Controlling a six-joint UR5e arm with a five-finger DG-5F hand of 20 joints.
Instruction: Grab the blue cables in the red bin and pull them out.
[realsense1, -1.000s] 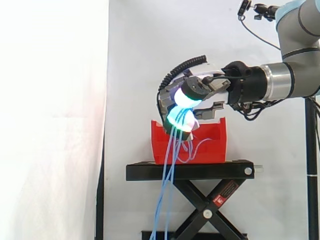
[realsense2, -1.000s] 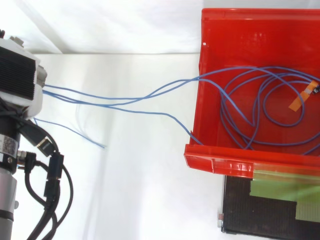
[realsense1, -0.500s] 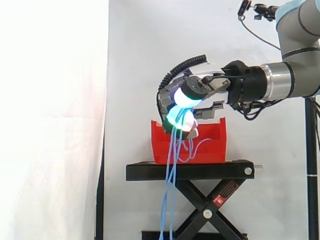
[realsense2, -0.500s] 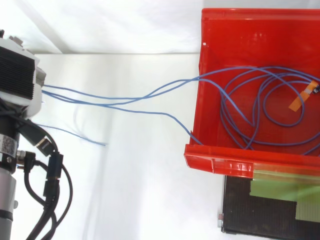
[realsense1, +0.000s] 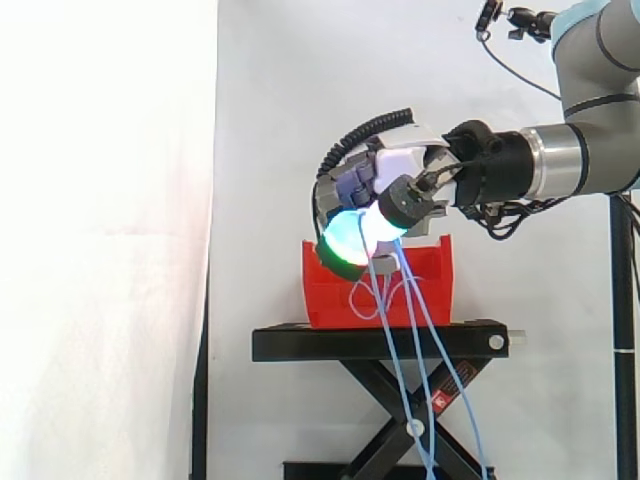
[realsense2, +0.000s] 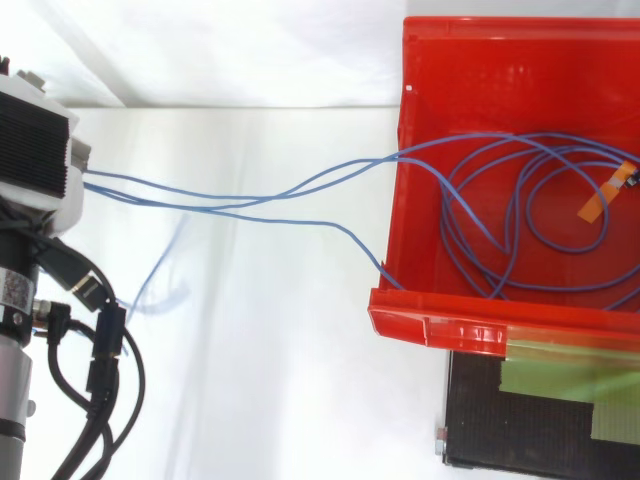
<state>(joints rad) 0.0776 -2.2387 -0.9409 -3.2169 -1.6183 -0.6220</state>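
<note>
The red bin (realsense2: 470, 328) sits on a black scissor stand (realsense1: 380, 341). Thin blue cables (realsense2: 240, 205) lie coiled in the bin and run out over its left wall, across the white ground, to my hand (realsense2: 38, 150) at the left edge. In the side view my hand (realsense1: 385, 185) hovers above and in front of the bin (realsense1: 335, 290). Its fingers are curled, the pads glowing green and white, and shut on the cables. Loose cable lengths (realsense1: 400, 360) hang from the fingertips, slanting down to the right in front of the stand.
An orange tape tag (realsense2: 598, 203) marks a cable at the bin's right side. Green tape (realsense2: 560, 385) covers part of the stand top beside the bin. A white curtain hangs behind, and a dark pole (realsense1: 622, 330) stands at the right edge.
The hanging cable ends swung from the left of the hand to the right. The fingers shifted. In the top view the loose end on the white ground moved.
</note>
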